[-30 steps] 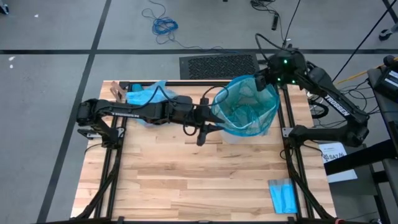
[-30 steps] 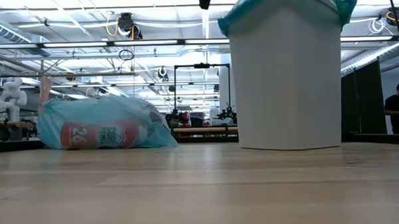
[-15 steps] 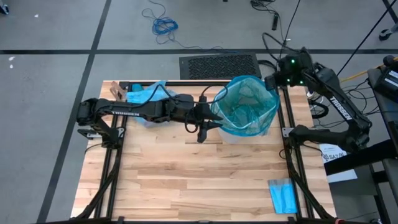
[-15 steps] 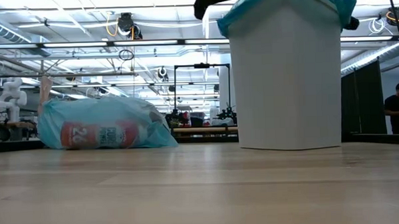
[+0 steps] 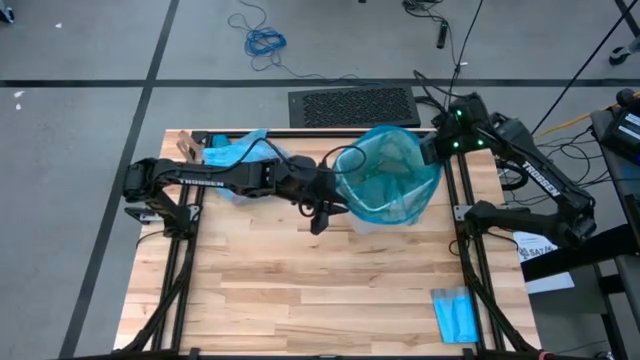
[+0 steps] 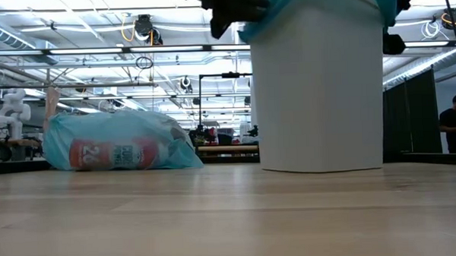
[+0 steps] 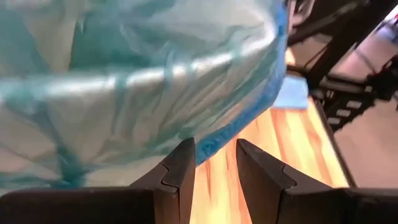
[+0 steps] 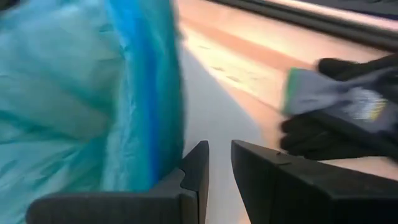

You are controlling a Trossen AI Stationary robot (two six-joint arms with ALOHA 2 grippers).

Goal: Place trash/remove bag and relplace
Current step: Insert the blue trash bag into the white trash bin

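A white bin [image 6: 318, 87] stands at the table's far middle, lined with a teal-blue liner [image 5: 388, 180] whose edge folds over the rim. My left gripper [image 5: 335, 190] is at the bin's left rim, fingers slightly apart. The liner's hem [image 7: 208, 148] reaches into their gap. My right gripper [image 5: 432, 155] is at the bin's far right rim, fingers narrowly apart beside the liner's overhang [image 8: 146, 93], nothing between them. A filled light-blue bag [image 6: 118, 151] of trash lies on its side at the far left, with a red-and-white bottle inside. My left gripper comes level from the table's left, tipped a little down. The liner's hem [image 7: 205, 149] lies in the gap next to one finger [image 7: 180, 168]; whether it touches, I cannot tell. My right gripper slants down, with the outer side of one finger [image 8: 189, 174] against the liner's overhang [image 8: 165, 143] on the bin's right side.
A small flat folded blue sheet [image 5: 455, 315] lies at the near right corner. A dark thing with a grey label [image 8: 348, 118] shows beyond the right gripper. A black floor mat [image 5: 352, 105] lies past the far edge. Bare wood [image 5: 300, 290] fills the near half.
My right gripper has come down and toward the near edge along the bin's right side, rolling as it went. My left gripper has tipped downward at the left rim. The bin with its liner has slid a little toward the table's left.
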